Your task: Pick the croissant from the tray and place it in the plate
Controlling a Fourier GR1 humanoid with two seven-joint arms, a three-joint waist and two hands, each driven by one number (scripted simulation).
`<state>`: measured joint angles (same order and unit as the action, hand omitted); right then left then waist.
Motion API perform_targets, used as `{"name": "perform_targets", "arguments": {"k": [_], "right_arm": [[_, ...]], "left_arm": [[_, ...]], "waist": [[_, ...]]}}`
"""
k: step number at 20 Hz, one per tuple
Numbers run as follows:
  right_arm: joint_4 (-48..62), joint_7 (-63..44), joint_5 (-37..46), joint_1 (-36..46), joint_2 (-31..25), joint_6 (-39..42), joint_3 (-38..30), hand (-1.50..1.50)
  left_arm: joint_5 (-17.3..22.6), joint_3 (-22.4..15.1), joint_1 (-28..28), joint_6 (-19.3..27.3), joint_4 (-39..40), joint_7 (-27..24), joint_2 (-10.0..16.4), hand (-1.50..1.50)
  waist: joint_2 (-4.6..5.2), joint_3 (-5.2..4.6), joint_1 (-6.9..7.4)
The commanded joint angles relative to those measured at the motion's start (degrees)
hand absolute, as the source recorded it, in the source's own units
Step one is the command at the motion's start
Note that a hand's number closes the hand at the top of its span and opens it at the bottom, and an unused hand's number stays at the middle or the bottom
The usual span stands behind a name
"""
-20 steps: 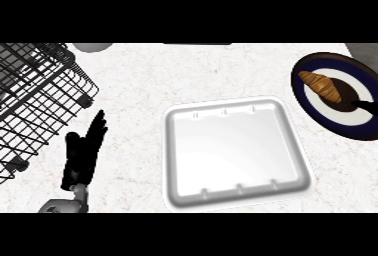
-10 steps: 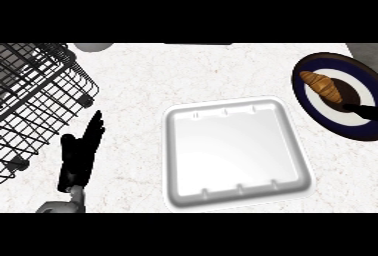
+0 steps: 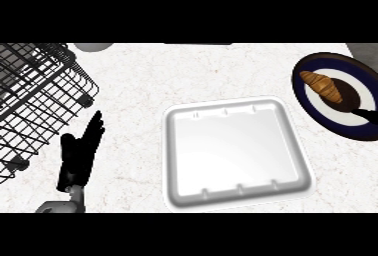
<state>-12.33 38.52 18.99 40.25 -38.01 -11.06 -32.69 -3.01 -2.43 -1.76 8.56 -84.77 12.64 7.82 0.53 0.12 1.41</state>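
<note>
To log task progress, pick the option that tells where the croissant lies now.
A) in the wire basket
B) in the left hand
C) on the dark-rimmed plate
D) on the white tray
C: the croissant lies on the plate at the view's upper right, apart from the white tray.

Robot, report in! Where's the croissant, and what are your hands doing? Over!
Left hand open, resting beside the wire rack. Right hand just in view at the right edge, over the plate. Croissant lies on the plate, off the tray. Nothing in the way.
</note>
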Motion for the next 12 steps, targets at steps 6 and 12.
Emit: {"name": "perform_targets", "arguments": {"k": [6,12], "right_arm": [[1.8,1.4,-1.4,-2.5,-3.3,0.4,-0.5,-1.50],[2.4,4.7,-3.3,-7.0,-5.1,0.1,-2.2,-1.50]], "left_arm": [[0.0,1.6,0.0,-1.0,1.7,-2.0,0.5,0.00],[-1.0,-0.8,-0.3,-0.3,-3.7,3.1,-1.0,0.00]], "waist": [[0.15,0.06,0.27],[0.07,0.12,0.31]]}}
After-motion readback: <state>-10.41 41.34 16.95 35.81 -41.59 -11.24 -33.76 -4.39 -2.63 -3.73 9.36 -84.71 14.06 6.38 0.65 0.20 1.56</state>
